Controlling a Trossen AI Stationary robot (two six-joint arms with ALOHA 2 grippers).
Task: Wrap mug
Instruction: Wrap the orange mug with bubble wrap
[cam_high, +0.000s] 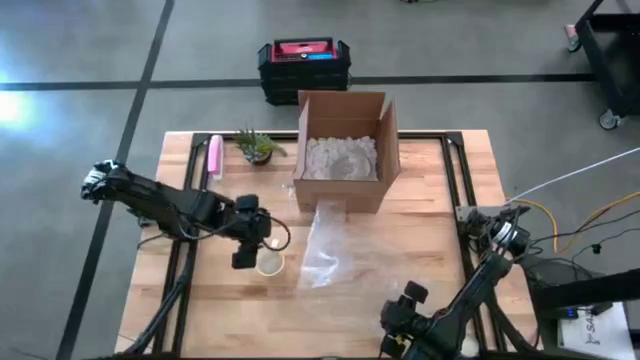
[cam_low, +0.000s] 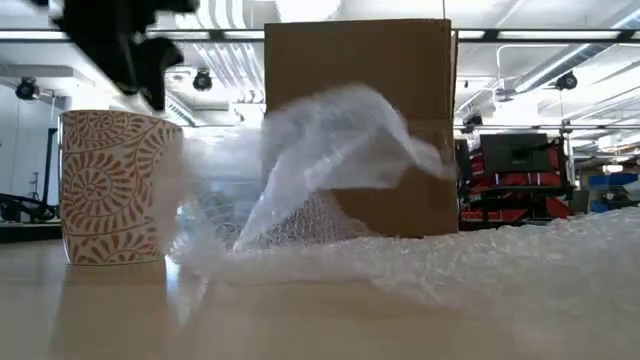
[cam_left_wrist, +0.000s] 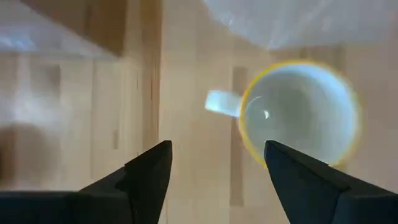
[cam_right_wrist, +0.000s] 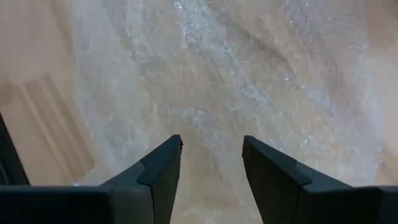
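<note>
The mug (cam_high: 270, 262) stands upright on the table (cam_high: 420, 230), mouth up, just beside the near-left edge of the bubble wrap sheet (cam_high: 325, 245). The left tool (cam_high: 247, 250) hovers off to one side of the mug, fingers spread wide and empty, so a short sideways shift and descent should reach it. The right tool (cam_right_wrist: 210, 163), also open and empty, waits at the sheet's far side, farther from the mug. Behind the sheet, the cardboard box (cam_high: 343, 150) holds white packing fill.

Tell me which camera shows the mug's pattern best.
The low view: the mug stands upright beside the bubble wrap, its orange swirl pattern plain. The high view shows only its rim; the left wrist view looks into its white interior; the right wrist view misses it.
</note>
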